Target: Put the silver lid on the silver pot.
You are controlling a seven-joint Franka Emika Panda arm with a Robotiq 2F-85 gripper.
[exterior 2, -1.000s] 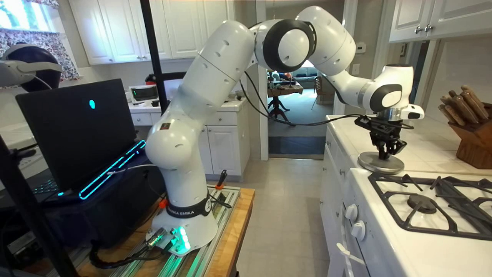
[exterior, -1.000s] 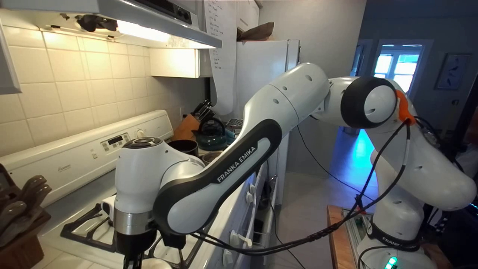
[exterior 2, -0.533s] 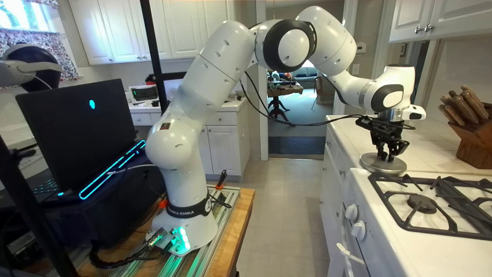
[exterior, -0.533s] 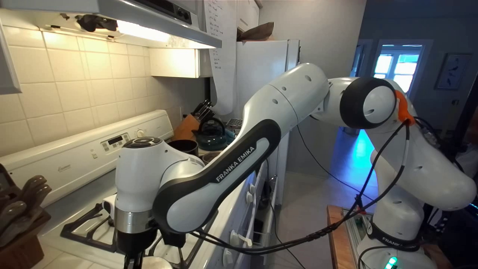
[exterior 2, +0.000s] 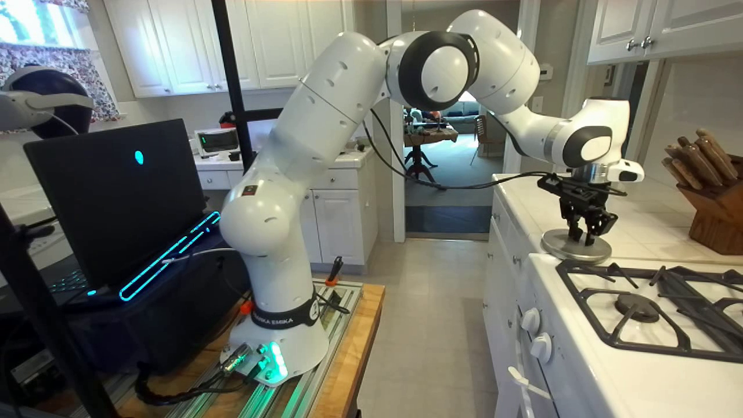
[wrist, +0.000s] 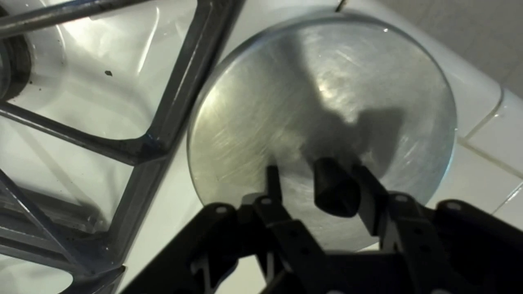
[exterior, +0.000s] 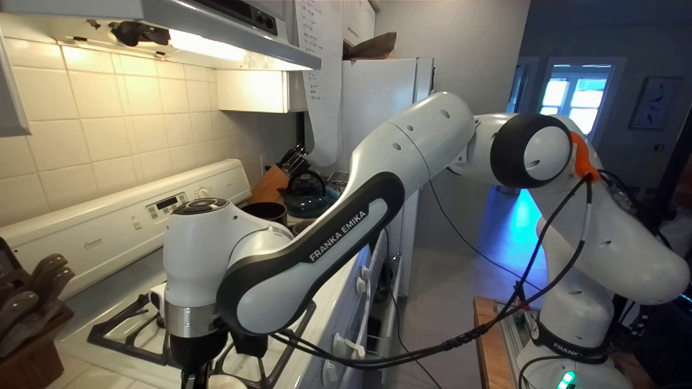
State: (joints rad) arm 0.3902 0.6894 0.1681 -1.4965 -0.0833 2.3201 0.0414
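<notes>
The black two-fingered tool (wrist: 315,177) stands partly open, pointing down over the flat round silver metal lid (wrist: 253,122). In the wrist view a rounded black knob rises between its fingers: the left finger (wrist: 273,183) is clear of the knob, the right so near that I cannot tell whether they touch. Nothing is clamped.

The lid's left rim is just beside a dark metal burner grate (wrist: 151,143). To its right lie the white tiles of the surface (wrist: 478,171), whose rounded edge passes close by at the far right, grey floor (wrist: 494,36) beyond.

In an exterior view the lid lies level where the surface meets the white stove (exterior 2: 638,377). Open tile runs right of it to a brown wooden knife block (exterior 2: 722,215), well apart.

The knob can be made out only in the wrist view. An exterior view cuts the lid to a sliver but shows a dark teal kettle (exterior: 305,201), a tall black pot (exterior: 265,210) and a low round vessel (exterior: 301,226), mostly hidden by the white arm (exterior: 373,162); whether that is the silver pot I cannot tell.
</notes>
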